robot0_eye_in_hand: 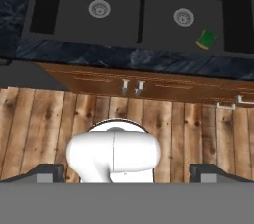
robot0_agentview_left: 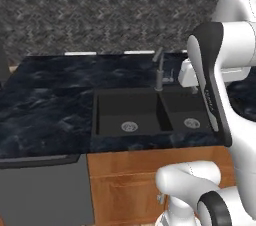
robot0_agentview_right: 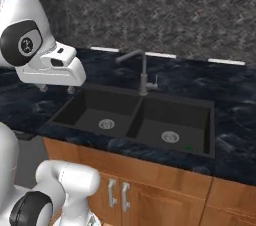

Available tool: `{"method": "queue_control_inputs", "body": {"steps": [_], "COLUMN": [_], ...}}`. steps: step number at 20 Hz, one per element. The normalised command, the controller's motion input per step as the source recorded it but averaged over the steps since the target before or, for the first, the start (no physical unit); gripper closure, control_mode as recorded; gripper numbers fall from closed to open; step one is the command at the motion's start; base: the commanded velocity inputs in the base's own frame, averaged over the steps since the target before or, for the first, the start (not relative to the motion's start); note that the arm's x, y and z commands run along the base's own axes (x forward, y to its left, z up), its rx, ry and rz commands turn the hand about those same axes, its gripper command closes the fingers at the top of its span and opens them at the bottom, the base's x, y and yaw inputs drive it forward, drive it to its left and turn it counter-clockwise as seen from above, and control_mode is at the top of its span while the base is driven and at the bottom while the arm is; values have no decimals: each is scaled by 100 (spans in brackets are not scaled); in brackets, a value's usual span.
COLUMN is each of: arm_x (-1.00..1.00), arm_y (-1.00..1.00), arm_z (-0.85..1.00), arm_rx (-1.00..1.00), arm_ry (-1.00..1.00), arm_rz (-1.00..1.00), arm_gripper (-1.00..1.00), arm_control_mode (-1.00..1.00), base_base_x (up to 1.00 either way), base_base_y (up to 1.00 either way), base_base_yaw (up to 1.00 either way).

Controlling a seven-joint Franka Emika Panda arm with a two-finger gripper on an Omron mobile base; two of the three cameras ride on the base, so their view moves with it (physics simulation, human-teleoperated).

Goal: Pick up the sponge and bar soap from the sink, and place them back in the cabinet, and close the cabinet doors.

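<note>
The black double-basin sink [robot0_agentview_left: 111,112] [robot0_agentview_right: 90,112] [robot0_eye_in_hand: 74,12] is set in the dark counter. The sponge [robot0_eye_in_hand: 206,38] [robot0_agentview_right: 188,147], green over yellow, lies in the right basin near its front wall, right of the round drain. My gripper [robot0_agentview_right: 56,89] [robot0_eye_in_hand: 128,173] hangs high in front of the counter, pointing down. It is open wide, holds nothing, and is well apart from the sponge. The bar soap, the cabinet and the cabinet doors are out of view.
A dark grey faucet [robot0_agentview_left: 159,72] [robot0_agentview_right: 143,77] rises behind the divider between the basins. Below the counter are brown lower doors with silver handles [robot0_agentview_right: 117,194] [robot0_eye_in_hand: 131,86] and a dark grey appliance front [robot0_agentview_left: 40,190]. A grey tiled wall backs the counter.
</note>
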Motion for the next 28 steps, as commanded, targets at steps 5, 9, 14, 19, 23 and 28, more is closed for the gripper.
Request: {"method": "queue_control_inputs", "body": {"steps": [5,9,14,19,23,28], "arm_x": [0,0,0,0,0,0], "arm_y": [0,0,0,0,0,0], "arm_z": [0,0,0,0,0,0], "arm_rx": [0,0,0,0,0,0], "arm_ry": [0,0,0,0,0,0], "arm_rz": [0,0,0,0,0,0], "arm_gripper": [-100,-100,-100,-100,-100,-100], "arm_control_mode": [100,100,100,100,100,100], "base_base_x": [3,36,50,40,31,30], "base_base_y": [-50,-27,-28,-35,-40,-42], "base_base_yaw": [-34,-12,0,0,0,0]}}
